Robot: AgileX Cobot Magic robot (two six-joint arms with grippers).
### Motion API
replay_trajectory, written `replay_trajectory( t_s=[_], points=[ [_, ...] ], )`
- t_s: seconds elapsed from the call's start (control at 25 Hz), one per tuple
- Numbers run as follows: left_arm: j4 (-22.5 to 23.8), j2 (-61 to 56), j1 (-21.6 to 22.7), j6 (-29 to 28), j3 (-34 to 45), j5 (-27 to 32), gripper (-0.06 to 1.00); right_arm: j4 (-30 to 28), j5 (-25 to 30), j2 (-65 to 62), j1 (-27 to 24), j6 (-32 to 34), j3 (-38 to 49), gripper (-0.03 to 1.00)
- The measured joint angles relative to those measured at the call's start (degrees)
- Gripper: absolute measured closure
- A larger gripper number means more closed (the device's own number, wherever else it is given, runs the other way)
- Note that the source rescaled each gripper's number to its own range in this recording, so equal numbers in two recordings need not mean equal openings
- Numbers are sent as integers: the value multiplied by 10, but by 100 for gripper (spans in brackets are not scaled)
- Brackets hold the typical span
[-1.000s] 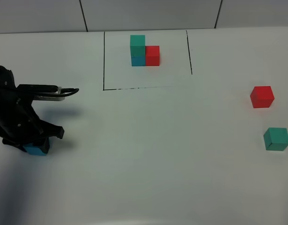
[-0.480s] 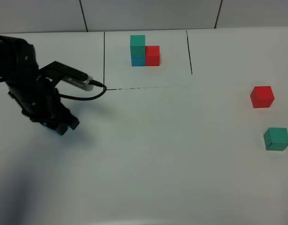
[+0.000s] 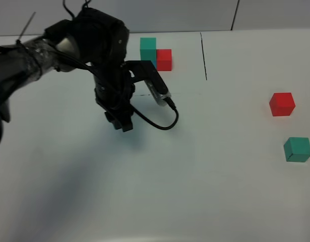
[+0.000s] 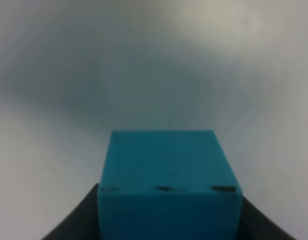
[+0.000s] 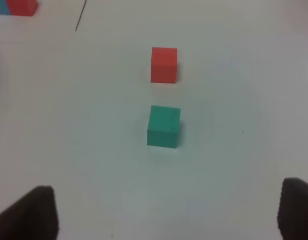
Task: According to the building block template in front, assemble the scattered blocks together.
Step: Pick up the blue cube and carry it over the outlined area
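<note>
Left pincer [image 3: 121, 123] swung toward centre, clamping blue cube [image 4: 169, 170] | right pincer [image 5: 168, 210] spread wide, holding nothing

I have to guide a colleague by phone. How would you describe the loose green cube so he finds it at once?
On the white table, go to the right side, far from the black-outlined template at the back. Two single cubes stand there, apart: a red cube and, nearer the front edge, the green cube. Unlike the template's green one, it is stacked on nothing.
</note>
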Motion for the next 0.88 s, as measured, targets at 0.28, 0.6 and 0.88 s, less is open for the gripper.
replay_trajectory(
  t_s=[0.28,0.6,0.88],
  points=[
    [9,120,-31,54,-172,41,93,0,0,0,0,0,0,15],
    [-63,206,-36,121,-309,53,93,0,0,0,0,0,0,15],
    [-71,215,-36,138,-317,53,93,0,0,0,0,0,0,15]
  ],
)
